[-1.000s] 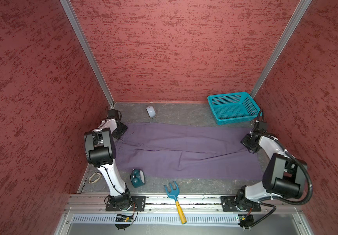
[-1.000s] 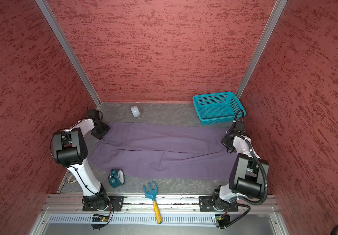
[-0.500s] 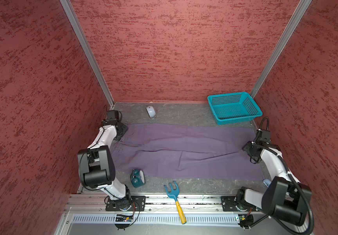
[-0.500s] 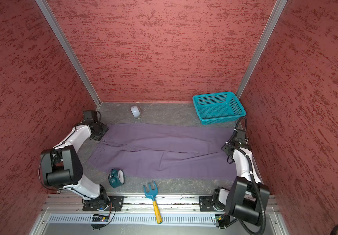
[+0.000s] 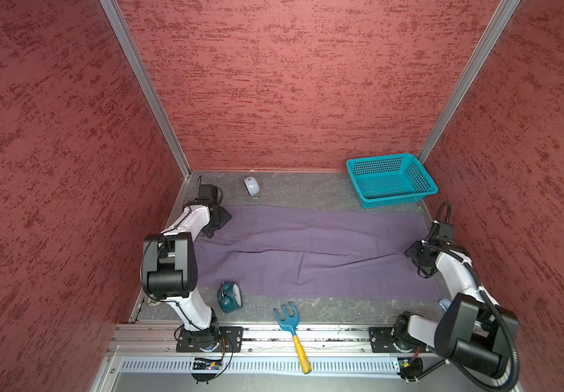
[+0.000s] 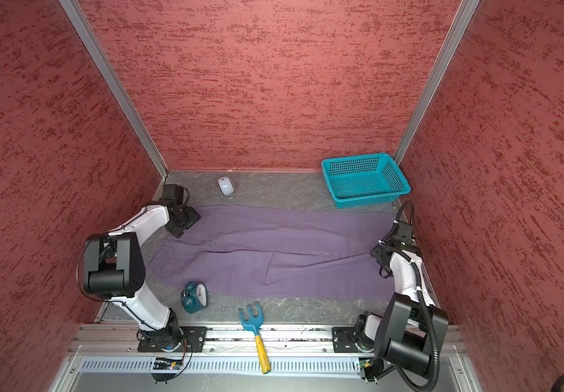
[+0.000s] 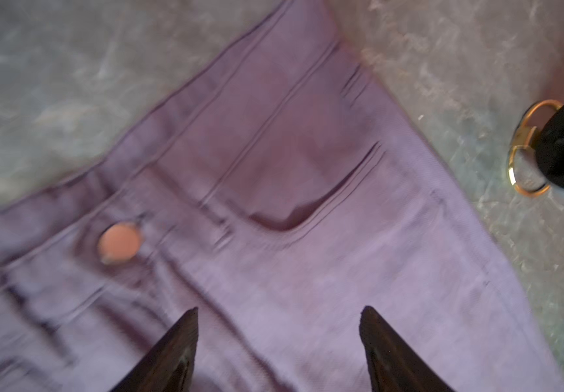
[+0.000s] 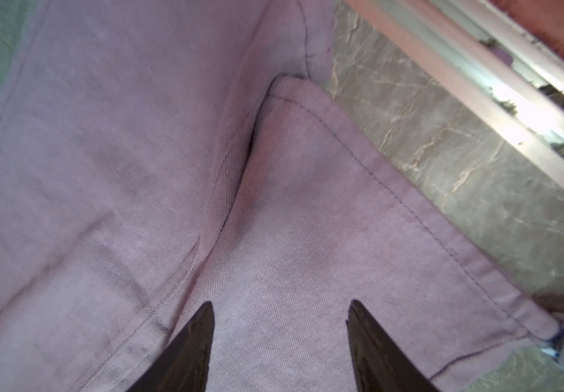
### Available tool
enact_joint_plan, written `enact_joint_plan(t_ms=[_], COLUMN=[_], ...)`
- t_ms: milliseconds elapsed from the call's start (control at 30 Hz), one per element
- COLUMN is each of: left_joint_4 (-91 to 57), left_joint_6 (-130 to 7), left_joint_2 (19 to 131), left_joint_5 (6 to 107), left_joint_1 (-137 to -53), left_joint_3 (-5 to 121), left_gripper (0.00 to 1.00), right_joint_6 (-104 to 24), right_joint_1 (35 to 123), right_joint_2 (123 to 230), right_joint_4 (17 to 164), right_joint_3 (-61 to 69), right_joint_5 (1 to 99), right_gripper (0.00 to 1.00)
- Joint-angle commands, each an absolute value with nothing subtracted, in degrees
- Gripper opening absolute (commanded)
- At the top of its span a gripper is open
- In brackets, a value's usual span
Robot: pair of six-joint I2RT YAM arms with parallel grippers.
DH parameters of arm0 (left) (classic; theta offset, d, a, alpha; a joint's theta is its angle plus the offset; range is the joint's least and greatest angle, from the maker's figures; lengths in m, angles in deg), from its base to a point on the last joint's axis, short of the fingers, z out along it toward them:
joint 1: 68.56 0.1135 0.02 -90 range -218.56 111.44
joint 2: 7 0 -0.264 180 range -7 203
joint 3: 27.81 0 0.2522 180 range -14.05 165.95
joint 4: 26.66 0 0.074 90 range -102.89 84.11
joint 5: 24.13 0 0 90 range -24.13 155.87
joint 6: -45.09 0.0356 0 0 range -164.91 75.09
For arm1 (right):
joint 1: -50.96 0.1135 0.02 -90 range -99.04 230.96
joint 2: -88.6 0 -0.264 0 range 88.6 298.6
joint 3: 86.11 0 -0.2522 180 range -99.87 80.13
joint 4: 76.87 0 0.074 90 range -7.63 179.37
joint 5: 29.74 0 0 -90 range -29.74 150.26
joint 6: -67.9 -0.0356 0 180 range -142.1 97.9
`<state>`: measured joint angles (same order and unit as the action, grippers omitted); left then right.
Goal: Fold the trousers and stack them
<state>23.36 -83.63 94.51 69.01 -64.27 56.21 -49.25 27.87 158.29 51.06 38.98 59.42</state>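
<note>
The purple-grey trousers [image 5: 307, 268] [image 6: 274, 237] lie spread flat across the table, waist to the left and leg ends to the right. My left gripper [image 5: 219, 222] [image 6: 187, 220] hovers over the far corner of the waist. In the left wrist view it [image 7: 279, 310] is open above the cloth, near the button [image 7: 119, 242] and a pocket. My right gripper [image 5: 414, 253] [image 6: 377, 253] hangs over the leg ends at the right. In the right wrist view it [image 8: 279, 303] is open above the nearer leg's hem, with nothing between its fingers.
A teal basket [image 5: 391, 180] stands at the far right corner, close to the trousers' far edge. A white mouse [image 5: 251, 186] lies behind the waist. A teal alarm clock [image 5: 229, 297] and a blue rake [image 5: 290, 325] lie at the near edge. Red walls close in on three sides.
My right gripper has opened and drawn back toward the near side along the leg ends. The left gripper has shifted slightly inward over the waist, and its jaws are wider.
</note>
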Motion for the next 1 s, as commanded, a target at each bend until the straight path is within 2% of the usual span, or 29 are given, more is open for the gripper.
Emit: enact_joint_plan(t_ms=[0,100,300,333,500,567,700,867,967], left_joint_4=[25.5,28.0,31.0,31.4,30.8,29.9,30.9,29.4,27.6], left_joint_6=[-82.2,-81.7,-81.1,-81.2,-81.2,-80.2,-80.5,-82.6,-83.0], left_joint_2=[100.5,106.1,115.0,115.9,117.9,118.2,117.6,115.6,113.6], left_joint_5=[70.9,73.5,71.9,71.6,71.1,69.4,71.3,72.5,71.9], left_joint_1=[-62.8,-62.5,-60.6,-60.2,-55.4,-53.8,-52.5,-50.7,-49.5], left_joint_3=[61.3,66.9,75.8,76.7,78.2,78.8,79.2,76.1,74.3], left_gripper=[0.76,0.77,0.75,0.70,0.26,0.20,0.02,0.00,0.00], right_joint_6=[-49.7,-49.7,-50.1,-50.1,-49.8,-49.5,-48.7,-48.6,-48.4], right_joint_1=[27.7,27.7,27.7,27.8,27.7,27.8,27.7,27.7,27.7], right_joint_2=[158.5,158.5,158.9,159.0,159.4,159.9,161.8,162.4,163.3], right_joint_4=[52.5,52.2,52.4,52.3,51.7,51.5,50.0,48.8,48.8], right_joint_3=[39.2,38.7,38.4,38.4,37.3,36.6,35.4,36.2,36.6], right_joint_5=[58.0,58.0,57.3,57.3,58.7,58.4,59.2,62.8,63.7], right_gripper=[0.66,0.67,0.67,0.67,0.68,0.68,0.69,0.77,0.78])
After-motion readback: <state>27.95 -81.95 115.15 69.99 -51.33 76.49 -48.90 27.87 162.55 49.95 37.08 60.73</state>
